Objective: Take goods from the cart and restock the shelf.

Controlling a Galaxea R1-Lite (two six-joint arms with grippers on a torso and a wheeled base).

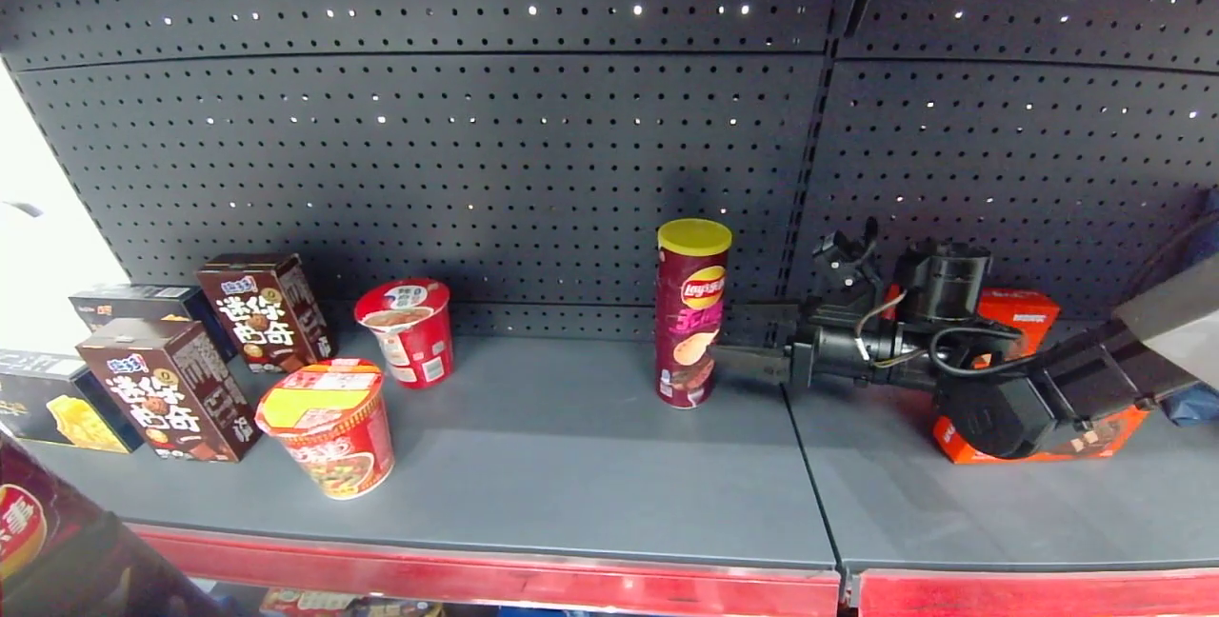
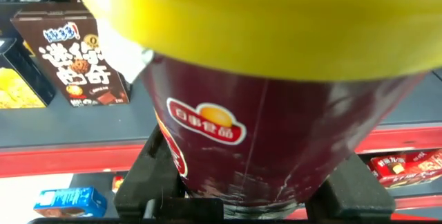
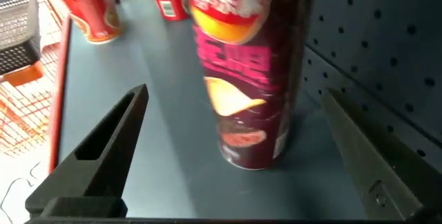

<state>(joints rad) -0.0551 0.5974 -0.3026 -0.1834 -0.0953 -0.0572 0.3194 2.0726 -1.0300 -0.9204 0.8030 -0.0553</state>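
Observation:
A maroon chips can with a yellow lid (image 1: 693,312) stands upright on the grey shelf (image 1: 571,465), near the pegboard back. My right gripper (image 1: 738,336) is level with its lower half, just to its right, and open. In the right wrist view the fingers (image 3: 103,148) stand wide apart, clear of that can (image 3: 248,79). My left gripper (image 2: 248,196) is shut on a second maroon chips can (image 2: 276,134) with a yellow lid, held upright in front of the shelf. Its side shows at the lower left of the head view (image 1: 24,527).
Two red noodle cups (image 1: 333,427) (image 1: 409,329) and several brown snack boxes (image 1: 171,388) fill the shelf's left part. An orange box (image 1: 1024,312) lies behind my right arm. The shelf has a red front edge (image 1: 476,574). A wire cart (image 3: 21,44) stands off the shelf's front.

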